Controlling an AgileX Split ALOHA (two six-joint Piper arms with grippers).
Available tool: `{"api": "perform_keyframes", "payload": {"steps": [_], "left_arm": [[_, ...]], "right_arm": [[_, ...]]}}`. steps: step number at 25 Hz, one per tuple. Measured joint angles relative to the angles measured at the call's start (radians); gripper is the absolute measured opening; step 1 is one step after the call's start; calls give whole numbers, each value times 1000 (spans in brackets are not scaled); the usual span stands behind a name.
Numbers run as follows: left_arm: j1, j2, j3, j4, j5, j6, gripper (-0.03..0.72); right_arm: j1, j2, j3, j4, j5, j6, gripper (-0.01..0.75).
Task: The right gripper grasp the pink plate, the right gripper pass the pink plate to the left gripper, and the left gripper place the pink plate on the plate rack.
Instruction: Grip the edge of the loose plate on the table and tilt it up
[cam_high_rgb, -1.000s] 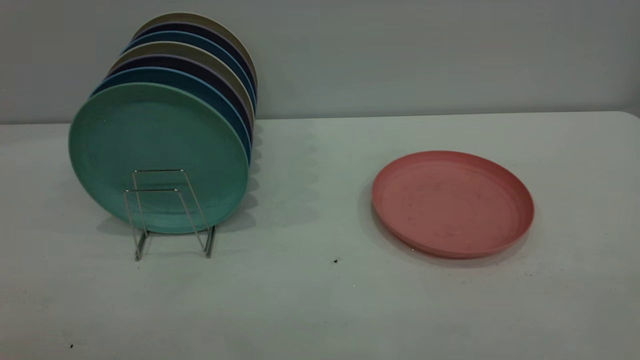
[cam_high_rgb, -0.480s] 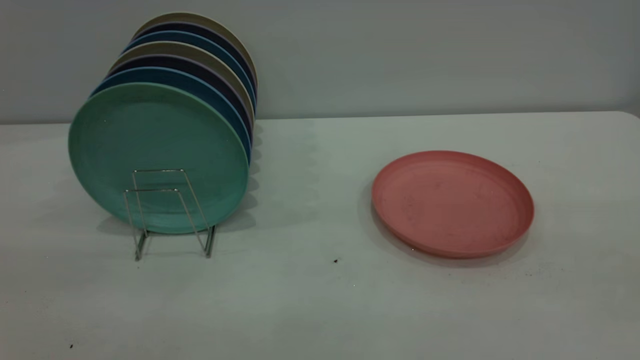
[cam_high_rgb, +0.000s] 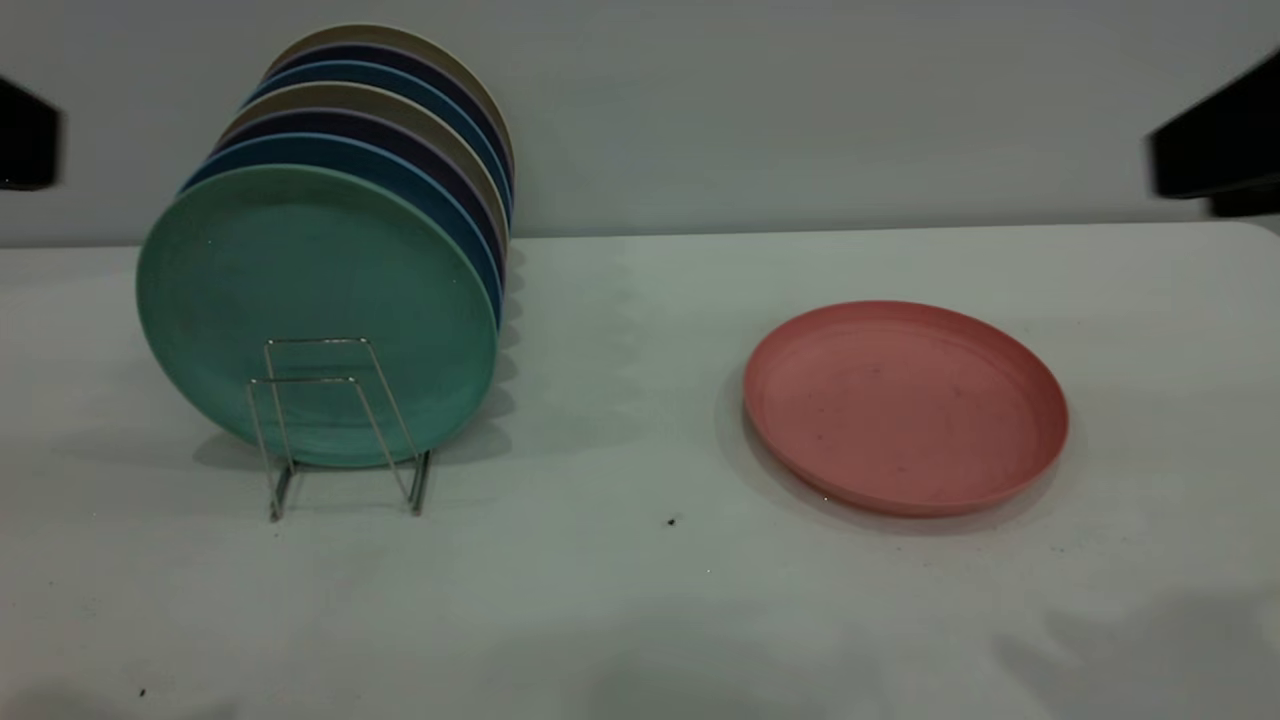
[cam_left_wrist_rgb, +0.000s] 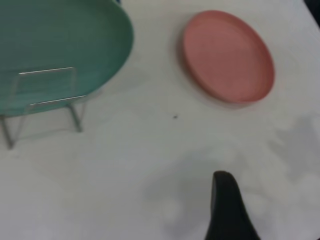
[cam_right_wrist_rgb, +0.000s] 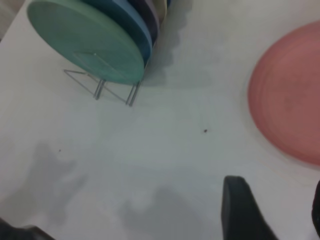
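Your pink plate (cam_high_rgb: 905, 405) lies flat on the table (cam_high_rgb: 640, 600), to the right, well apart from the plate rack (cam_high_rgb: 340, 425) at left, which holds the green plate (cam_high_rgb: 315, 310). Your right end effector (cam_right_wrist_rgb: 272, 210) hovers above the table to the pink plate's right, fingers apart. The left end effector (cam_left_wrist_rgb: 227, 207) is open.

The white table (cam_high_rgb: 640, 600) carries two items directly on its surface. The plate rack (cam_high_rgb: 340, 430) stands toward the left edge, its wire feet on the tabletop, loaded with upright plates, the green plate (cam_high_rgb: 300, 290) foremost. The pink plate (cam_high_rgb: 905, 405) lies flat, rim up, toward the right edge, well apart from the rack; a small dark speck (cam_high_rgb: 671, 521) marks the surface between them, nearer the front edge.
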Motion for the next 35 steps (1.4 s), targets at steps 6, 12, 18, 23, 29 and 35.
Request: {"api": "perform_keyframes", "payload": {"steps": [6,12,18,23,29,35], "left_arm": [[0,28,0,-111,-16,136,472],[0,28,0,-115,-15,155,472],[0,28,0,-121,-15,155,472],[0,28,0,-125,-7,155,472],[0,28,0,-125,-4,155,472],[0,28,0,-125,-4,155,472]], "right_arm": [[-80,332,-190,13,128,-30,365],[-199,602,-357,-44,215,27,365],[-201,790,-448,-46,105,29,365],[-202,894,-514,-43,60,29,365],[-202,995,-580,-12,85,29,365],[-197,1050,-596,59,87,25,328]]}}
